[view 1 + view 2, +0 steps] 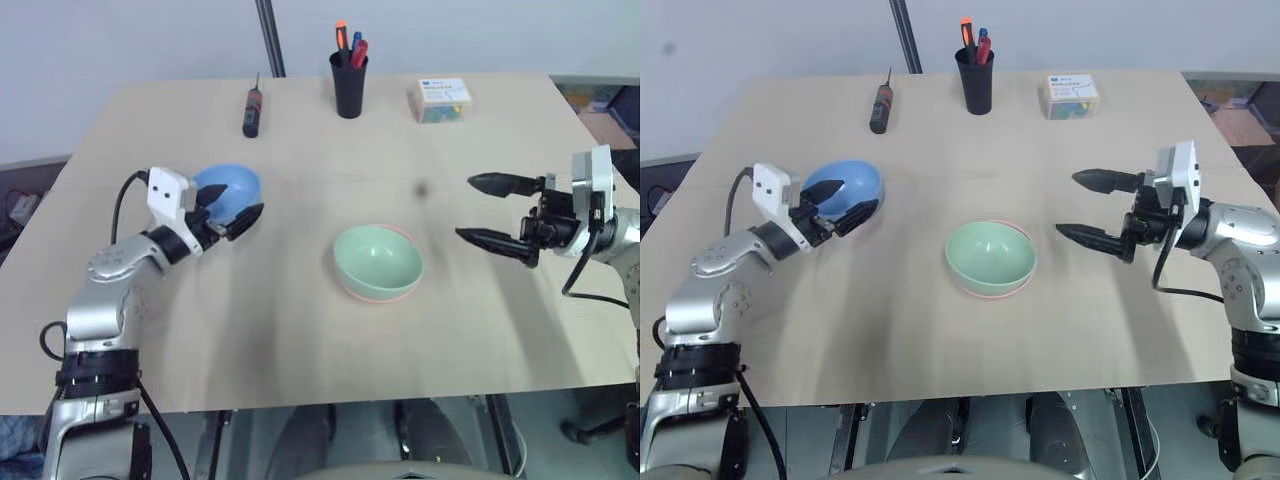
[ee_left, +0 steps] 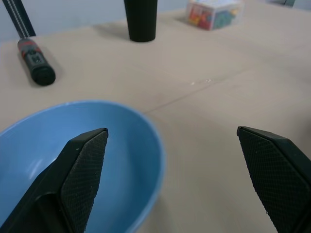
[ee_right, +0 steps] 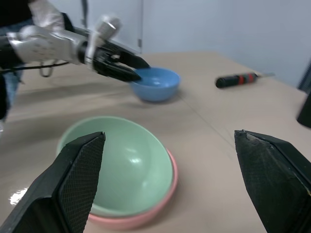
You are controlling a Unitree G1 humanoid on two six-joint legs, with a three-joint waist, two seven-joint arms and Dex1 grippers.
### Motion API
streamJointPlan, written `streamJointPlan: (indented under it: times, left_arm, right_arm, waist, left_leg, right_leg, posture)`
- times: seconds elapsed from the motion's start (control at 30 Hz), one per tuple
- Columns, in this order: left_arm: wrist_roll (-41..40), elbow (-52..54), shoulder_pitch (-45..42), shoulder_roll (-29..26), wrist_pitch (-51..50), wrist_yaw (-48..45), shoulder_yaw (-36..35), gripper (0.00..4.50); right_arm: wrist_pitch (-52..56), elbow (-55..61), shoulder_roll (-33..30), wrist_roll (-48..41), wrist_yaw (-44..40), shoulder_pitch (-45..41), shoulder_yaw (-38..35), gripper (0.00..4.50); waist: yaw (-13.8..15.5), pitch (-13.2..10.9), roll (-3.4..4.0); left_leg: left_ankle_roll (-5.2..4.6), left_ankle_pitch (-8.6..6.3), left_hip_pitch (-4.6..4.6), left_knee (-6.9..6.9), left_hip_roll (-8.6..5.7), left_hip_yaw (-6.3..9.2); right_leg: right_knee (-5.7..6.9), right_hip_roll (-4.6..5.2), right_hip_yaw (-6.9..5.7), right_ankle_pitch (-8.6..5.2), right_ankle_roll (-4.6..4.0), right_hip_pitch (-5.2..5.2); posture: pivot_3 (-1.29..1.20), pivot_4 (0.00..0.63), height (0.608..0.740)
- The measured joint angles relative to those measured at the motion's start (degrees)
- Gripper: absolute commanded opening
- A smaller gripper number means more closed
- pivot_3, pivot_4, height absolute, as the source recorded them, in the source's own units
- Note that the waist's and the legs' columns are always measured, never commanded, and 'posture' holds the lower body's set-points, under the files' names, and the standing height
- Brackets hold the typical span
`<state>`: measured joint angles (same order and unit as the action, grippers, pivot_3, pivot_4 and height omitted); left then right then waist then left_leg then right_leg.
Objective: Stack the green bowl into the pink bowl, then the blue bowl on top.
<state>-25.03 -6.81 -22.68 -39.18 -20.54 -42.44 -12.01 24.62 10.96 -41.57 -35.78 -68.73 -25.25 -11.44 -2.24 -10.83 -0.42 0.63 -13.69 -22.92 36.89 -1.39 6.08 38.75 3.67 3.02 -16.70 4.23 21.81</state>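
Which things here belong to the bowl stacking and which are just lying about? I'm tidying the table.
Job: green bowl sitting nested in the pink bowl; blue bowl, with the open left gripper at its rim.
Lying about: screwdriver, black pen cup, small box.

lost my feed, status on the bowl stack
Both grippers open: left gripper at the blue bowl, one finger over its rim; right gripper empty. Green bowl nested in pink bowl. Nothing between.

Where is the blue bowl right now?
The blue bowl sits on the table's left side, apart from the green bowl, with the open left claw reaching over its rim.
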Motion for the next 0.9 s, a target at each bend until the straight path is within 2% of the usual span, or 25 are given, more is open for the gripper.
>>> streamJointPlan:
  times: [0.2, 0.3, 0.33, 0.4, 0.43, 0.47, 0.5, 0.67, 0.9]
  left_arm:
    - [3.78, -8.16, -5.05, -1.30, 0.70, -2.95, 2.18, 4.50]
    - [6.48, -12.26, -7.12, -1.48, 2.36, -5.61, 5.44, 4.50]
    - [7.74, -14.61, -8.19, -1.47, 3.09, -6.54, 6.58, 4.10]
    - [9.17, -17.34, -9.58, -1.48, 4.20, -7.07, 7.61, 3.75]
    - [10.37, -19.95, -11.22, -1.49, 5.06, -7.71, 8.17, 3.35]
    - [11.42, -21.41, -12.29, -1.81, 5.93, -8.80, 8.36, 2.34]
    - [11.43, -21.42, -12.29, -1.82, 5.93, -8.80, 8.36, 2.34]
    - [13.19, -24.92, -14.87, -1.94, 7.79, -10.72, 8.80, 0.05]
    - [14.32, -25.83, -16.59, -2.12, 9.90, -13.74, 9.26, 0.05]
  right_arm:
    - [0.05, 1.49, -0.01, -0.18, 0.32, -0.40, 1.67, 4.45]
    - [0.21, 2.56, -0.03, -0.75, 0.70, -1.14, 2.03, 4.45]
    - [0.21, 2.84, -0.02, -0.81, 0.84, -1.25, 2.15, 4.50]
    - [0.26, 2.89, -0.01, -0.96, 1.24, -1.27, 2.29, 4.50]
    - [0.32, 2.96, -0.01, -1.14, 1.69, -1.26, 2.48, 4.50]
    - [0.34, 3.45, -0.01, -1.25, 1.81, -1.25, 2.57, 4.50]
    - [0.34, 3.46, -0.01, -1.25, 1.81, -1.25, 2.57, 4.50]
    - [0.23, 3.86, -0.13, -1.36, 1.96, 0.29, 2.55, 4.50]
    - [-0.10, 3.75, -1.05, -1.25, 1.77, 0.75, 2.47, 4.50]
  waist:
    - [0.06, 0.00, 0.00]
    - [0.05, 0.00, 0.00]
    - [0.04, 0.00, 0.00]
    - [0.02, 0.00, 0.00]
    - [0.03, 0.00, 0.00]
    - [-0.03, 0.00, 0.00]
    - [-0.04, 0.00, 0.00]
    - [0.00, 0.00, -0.01]
    - [0.08, 0.00, 0.00]
  left_leg:
    - [0.00, 0.00, -0.02, 0.01, 0.00, 0.10]
    - [0.01, 0.00, -0.01, 0.01, -0.01, 0.10]
    - [0.01, 0.00, -0.02, 0.01, -0.01, 0.09]
    - [0.01, 0.00, -0.02, 0.02, -0.01, 0.09]
    - [0.01, 0.01, -0.04, 0.04, -0.02, 0.09]
    - [0.00, 0.00, -0.06, 0.07, -0.01, 0.10]
    - [0.00, 0.00, -0.06, 0.07, -0.01, 0.10]
    - [0.00, 0.00, -0.08, 0.12, -0.02, 0.09]
    - [0.00, 0.00, -0.10, 0.22, -0.03, 0.08]
  right_leg:
    - [0.01, 0.00, -0.02, 0.00, 0.00, 0.01]
    - [0.02, 0.00, -0.03, 0.00, 0.00, 0.01]
    - [0.03, -0.01, -0.04, 0.00, 0.00, 0.01]
    - [0.04, -0.01, -0.05, 0.00, 0.00, 0.01]
    - [0.05, -0.01, -0.06, 0.00, 0.00, 0.02]
    - [0.05, -0.01, -0.04, 0.00, 0.00, 0.04]
    - [0.05, -0.01, -0.04, 0.00, 0.00, 0.04]
    - [0.08, -0.01, -0.08, 0.00, 0.01, 0.03]
    - [0.12, -0.01, -0.13, 0.00, 0.01, 0.00]
  posture:
    - [0.00, 0.150, 0.740]
    - [0.00, 0.150, 0.740]
    - [0.00, 0.150, 0.740]
    - [0.00, 0.150, 0.740]
    - [0.00, 0.150, 0.740]
    - [0.00, 0.150, 0.740]
    - [0.00, 0.150, 0.740]
    - [0.00, 0.150, 0.740]
    - [0.00, 0.150, 0.740]
